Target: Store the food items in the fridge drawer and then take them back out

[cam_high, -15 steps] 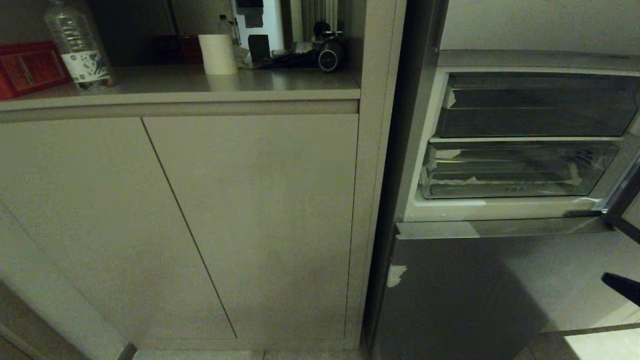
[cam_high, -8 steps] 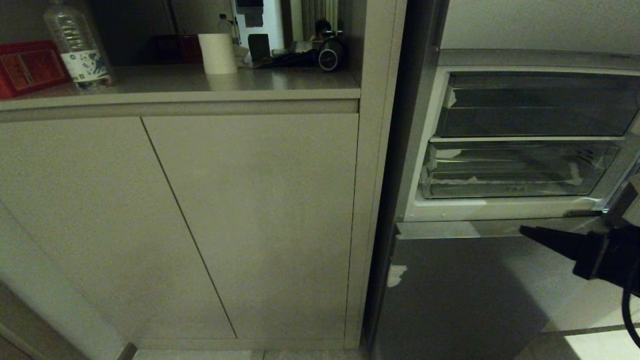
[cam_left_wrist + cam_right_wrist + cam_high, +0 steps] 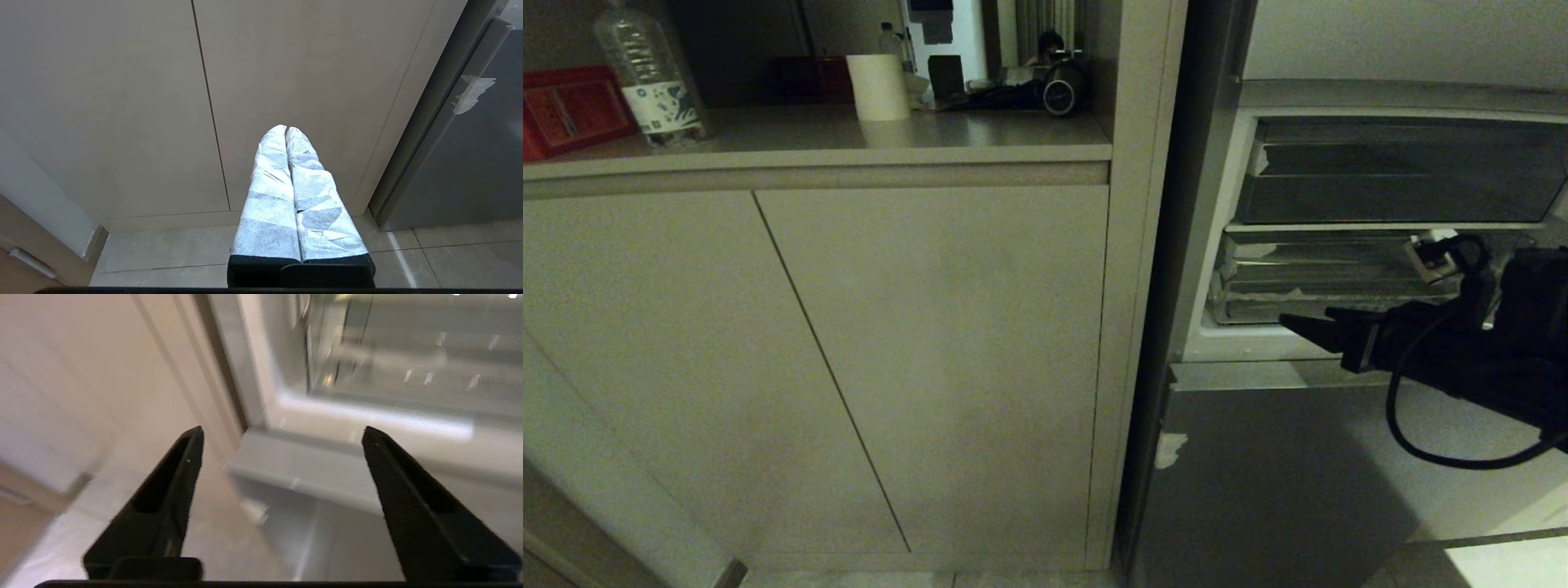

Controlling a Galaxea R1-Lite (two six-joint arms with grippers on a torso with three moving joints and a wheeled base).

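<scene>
- Head view: right gripper has been swung up in front of the fridge drawer, jaws now spread wide and nothing pinched.
- Left gripper is parked low by the cabinet, jaws pressed together.
- No food can be seen anywhere; drawer-opening is probably next.

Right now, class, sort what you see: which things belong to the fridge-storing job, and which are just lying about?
Job:
- fridge drawer, clear, closed
- right claw, open, in front of the drawer

Lying about:
- water bottle
- red box
- paper roll
- dark upper bin
- left claw, shut, parked by the cabinet
</scene>
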